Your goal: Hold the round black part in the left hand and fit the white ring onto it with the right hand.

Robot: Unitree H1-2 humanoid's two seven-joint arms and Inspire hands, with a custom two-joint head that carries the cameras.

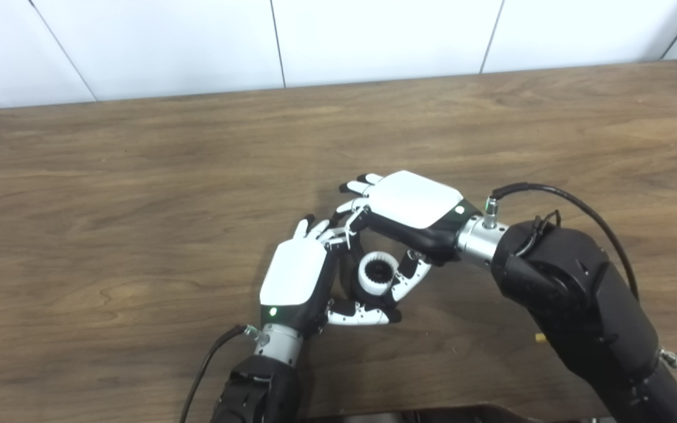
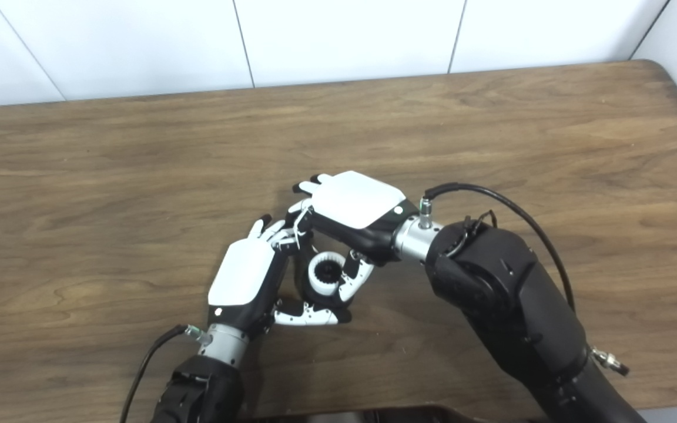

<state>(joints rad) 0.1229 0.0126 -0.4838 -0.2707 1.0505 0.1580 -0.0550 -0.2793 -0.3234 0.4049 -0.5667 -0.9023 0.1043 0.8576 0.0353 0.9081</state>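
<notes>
A: Background first. White panelled wall behind, brown wood-grain bench, rounded corners, matte. Nothing else on it that I can spot but a small yellow item by the right arm.

B: Hands?

A: Both meet just below bench centre. Left hand comes up from the bottom, white back plate toward the camera, fingers curled to its right around the round black part. Only a dark sliver of that part shows beside and inside the ring. Counting it as grasping the part.

B: And the ring?

A: White ring sits right at the black part, open face up toward the camera, dark centre visible through it. Inner edge looks ribbed or toothed, glossy plastic by the look. Right hand reaches in from the right, palm down, fingers and thumb pinching the ring from either side. So clenched on the ring.

B: Seated already?

A: Can't tell. Ring is touching or partly on the part; whether it is fully home is hidden by the fingers.

B: Advice for the step?

A: Judgement only: keep the left hand steady as the anvil, keep the ring square to the part's axis, press straight along it, no tilt. If those ribs key into something, a slight twist may help them mesh. Smooth hard plastic could slip under a pinch, so ease the force on gradually.
</notes>
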